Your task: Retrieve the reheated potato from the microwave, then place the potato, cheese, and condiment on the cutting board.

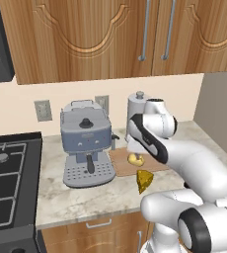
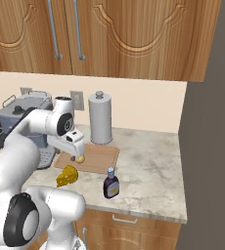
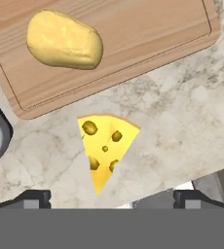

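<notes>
The potato (image 3: 64,40) lies on the cutting board (image 3: 148,34), near one corner of it, so this part of the task looks finished. The hand (image 3: 112,197) is above the bench (image 3: 182,112) with its two fingers wide apart and nothing between them. It looks straight down, and the cheese (image 3: 104,146) is almost in the middle of its view, with the thin point of the wedge turned towards the fingertips. I judge that the hand is placed like this because the cheese is the next thing to take.

The cheese lies flat on the marble bench, just beside the edge of the board but not on it. In the right base view it is in front of the board, close to the front edge of the bench. Because it lies on its wide face, the fingers probably must close on the two slanted sides, and these could slip.

The condiment bottle (image 2: 111,184), dark with a white cap, stands upright on the bench to the right of the cheese, apart from the board. A coffee machine (image 1: 86,143) stands to the left of the board, and a paper towel holder (image 2: 100,118) is behind it.
</notes>
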